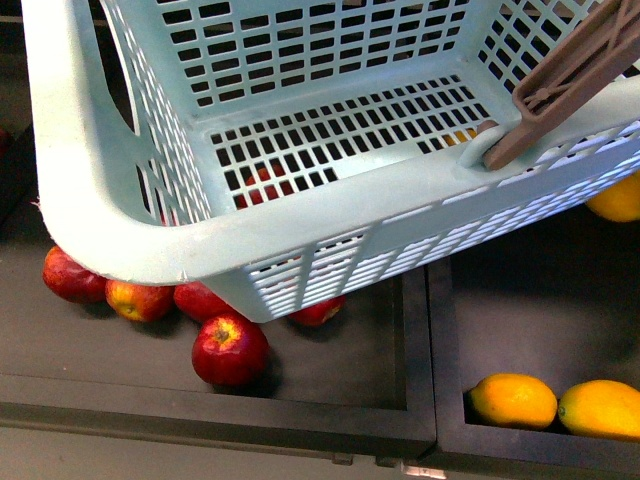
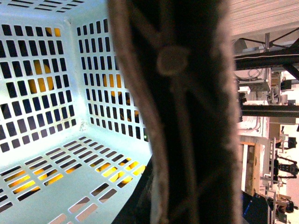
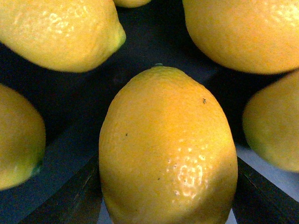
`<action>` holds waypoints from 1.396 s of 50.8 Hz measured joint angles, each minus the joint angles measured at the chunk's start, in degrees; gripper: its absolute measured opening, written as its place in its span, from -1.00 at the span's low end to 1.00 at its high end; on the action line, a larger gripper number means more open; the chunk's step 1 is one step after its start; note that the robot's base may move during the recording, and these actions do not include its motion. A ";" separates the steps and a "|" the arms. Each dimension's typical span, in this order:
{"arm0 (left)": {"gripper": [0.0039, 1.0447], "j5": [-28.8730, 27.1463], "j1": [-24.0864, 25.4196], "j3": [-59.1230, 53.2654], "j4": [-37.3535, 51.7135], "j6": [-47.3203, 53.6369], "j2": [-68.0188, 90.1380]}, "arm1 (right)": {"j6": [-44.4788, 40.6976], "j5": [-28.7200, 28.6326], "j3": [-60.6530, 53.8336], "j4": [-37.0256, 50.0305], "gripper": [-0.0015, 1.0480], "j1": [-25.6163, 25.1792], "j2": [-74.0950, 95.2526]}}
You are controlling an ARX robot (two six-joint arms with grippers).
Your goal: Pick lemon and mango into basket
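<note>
Right wrist view, nearest of all: the lemon (image 3: 168, 149) fills the middle, standing on end between the two dark fingers (image 3: 65, 200) of the right end effector (image 3: 167, 189), one at each flank. Whether they are already clenched on the skin or only bracketing it, I cannot tell. Five more lemons crowd close around it.

Front view next: two lemons (image 1: 513, 400) lie in the near right compartment of the desk (image 1: 418, 350), and red apples (image 1: 229, 350) in the left one. Above the apples hangs the basket (image 1: 110, 220), tilted and empty, its brown handle (image 1: 570, 80) up at the far right.

Left wrist view looks into that basket past the handle, which blocks the lens. The left end effector's dark fingers show at the bottom, on either side of the handle they hold. Yellow-orange shapes show through the slots. I cannot say that any is the mango.

Risks, as I judge them:
- The skin is smooth and rounded, so an off-centre squeeze could squirt the lemon out.
- The neighbours sit close, so a finger may catch one and drag it.
- The basket floor slopes, so a lemon let go high may roll or bounce to the low corner
</note>
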 joint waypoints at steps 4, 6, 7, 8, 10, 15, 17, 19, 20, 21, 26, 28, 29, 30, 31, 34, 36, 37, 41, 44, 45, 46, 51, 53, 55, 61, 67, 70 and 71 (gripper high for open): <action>-0.92 -0.02 0.00 0.00 0.00 0.00 0.00 | -0.02 -2.93 -7.61 3.04 0.21 -0.74 -5.92; -0.92 -0.02 0.00 0.00 0.00 0.02 0.00 | -0.02 -4.76 -11.41 4.17 0.21 -1.25 -9.60; -0.92 -0.02 0.00 0.00 0.00 0.02 0.00 | 0.02 -5.86 -13.31 4.55 0.21 -1.51 -11.61; -0.92 -0.02 0.00 0.00 0.00 0.02 0.00 | 0.15 -7.06 -15.26 4.74 0.21 -1.84 -13.79; -0.92 0.00 0.00 0.00 0.00 0.02 0.00 | 0.20 -9.38 -19.15 4.76 0.21 -2.47 -18.47; -0.92 0.00 0.00 0.00 0.00 0.00 0.00 | 0.17 -14.53 -28.30 3.56 0.20 -4.26 -30.99; -0.92 0.00 0.00 0.00 0.00 0.00 0.00 | 0.17 -16.24 -31.43 2.27 0.20 -4.94 -36.09; -0.92 0.00 0.00 0.00 0.00 0.02 0.00 | 0.15 -17.57 -33.51 1.29 0.20 -5.42 -39.82; -0.92 -0.02 0.00 0.00 0.00 0.02 0.00 | 0.13 -17.94 -34.14 0.96 0.20 -5.55 -41.03; -0.92 -0.04 0.02 0.00 0.00 0.02 0.00 | 0.15 -18.29 -34.71 0.59 0.20 -5.68 -42.23; -0.92 -0.07 0.00 0.00 0.00 0.02 0.00 | 0.26 -21.68 -38.51 -4.35 0.20 -6.36 -54.73; -0.92 -0.07 0.00 0.00 0.00 0.02 0.00 | 0.68 -22.49 -38.88 -5.86 0.20 -6.21 -58.80; -0.92 -0.07 0.00 0.00 0.00 0.02 0.00 | 0.90 -22.60 -38.93 -6.60 0.20 -6.01 -60.74; -0.92 -0.02 0.00 0.00 0.00 0.02 0.00 | 1.14 -22.64 -38.93 -7.28 0.20 -5.75 -62.62; -0.92 0.00 0.00 0.00 0.00 0.00 0.00 | 1.49 -22.77 -38.91 -7.80 0.20 -5.44 -64.41; -0.92 0.02 0.02 0.00 0.00 0.00 0.00 | 2.62 -23.04 -38.84 -9.01 0.20 -4.04 -69.02; -0.92 0.00 0.02 0.00 0.00 0.00 0.00 | 3.26 -22.86 -38.71 -9.60 0.20 -3.02 -70.90; -0.92 -0.04 0.02 0.00 0.00 0.00 0.00 | 3.63 -22.71 -38.62 -9.94 0.20 -2.23 -71.97; -0.92 -0.11 0.02 0.00 0.00 0.02 0.00 | 4.44 -22.56 -38.32 -10.34 0.20 -0.02 -74.01; -0.92 -0.11 0.00 0.00 0.00 0.02 0.00 | 5.38 -21.79 -37.83 -10.54 0.20 2.51 -75.28; -0.92 -0.11 0.00 0.00 0.00 0.02 0.00 | 5.44 -21.68 -37.75 -10.58 0.20 3.04 -75.41; -0.92 -0.09 0.00 0.00 0.00 0.00 0.00 | 5.75 -21.55 -37.53 -10.67 0.20 4.09 -75.71; -0.92 -0.07 0.00 0.00 0.00 0.00 0.00 | 6.73 -20.02 -36.94 -10.73 0.20 7.87 -76.32; -0.92 -0.09 0.02 0.00 0.00 0.00 0.00 | 6.99 -19.34 -36.65 -10.73 0.20 9.44 -76.37; -0.92 -0.11 0.00 0.00 0.00 0.00 0.00 | 7.41 -18.82 -36.22 -10.69 0.20 11.52 -76.37; -0.92 -0.11 0.00 0.00 0.00 0.02 0.00 | 8.37 -16.85 -35.21 -10.25 0.20 17.18 -76.35; -0.92 -0.09 0.00 0.00 0.00 0.00 0.00 | 8.41 -15.80 -34.93 -9.94 0.20 20.50 -76.32; -0.92 -0.09 0.00 0.00 0.00 0.02 0.00 | 8.41 -15.06 -34.93 -9.70 0.20 22.43 -76.17; -0.92 -0.11 0.00 0.00 0.00 0.02 0.00 | 8.39 -14.84 -34.93 -9.64 0.20 22.80 -76.08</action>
